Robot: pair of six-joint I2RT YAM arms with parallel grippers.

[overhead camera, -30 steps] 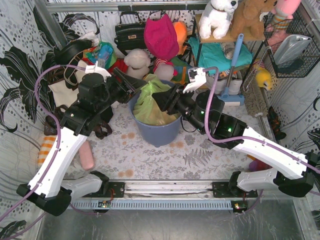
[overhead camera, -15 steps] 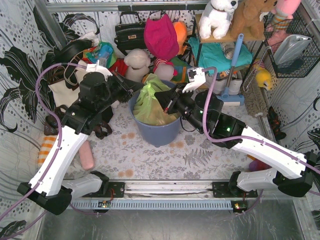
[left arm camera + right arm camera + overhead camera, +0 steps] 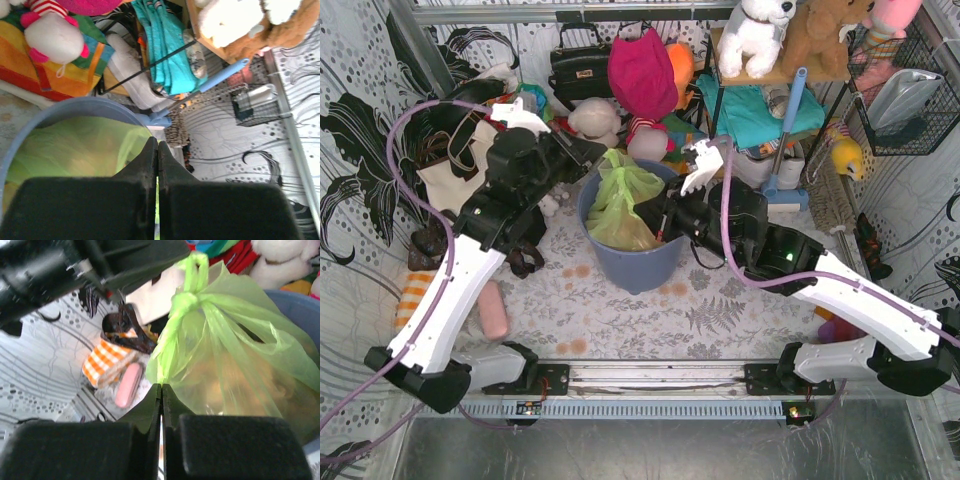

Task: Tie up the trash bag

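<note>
The lime-green trash bag (image 3: 620, 212) sits in the round blue-grey bin (image 3: 625, 272), with brown paper showing through its thin plastic (image 3: 235, 365). Its top is drawn up into a knotted twist (image 3: 184, 301). My left gripper (image 3: 603, 153) is shut at the bag's upper left tip; in its wrist view (image 3: 157, 144) a green sliver shows between the jaws above the bag (image 3: 65, 150). My right gripper (image 3: 662, 222) is shut on a green strand running down from the knot (image 3: 161, 386).
A cream tote (image 3: 445, 185) and a black handbag (image 3: 578, 65) stand behind the bin among plush toys (image 3: 595, 120). A blue broom (image 3: 785, 130) leans at back right, near a wire basket (image 3: 905, 100). A pink cylinder (image 3: 495, 310) lies left of the bin.
Both grippers have closed from open onto the bag's plastic. The left arm has shifted slightly toward the back, and the right gripper has dropped lower beside the bag.
</note>
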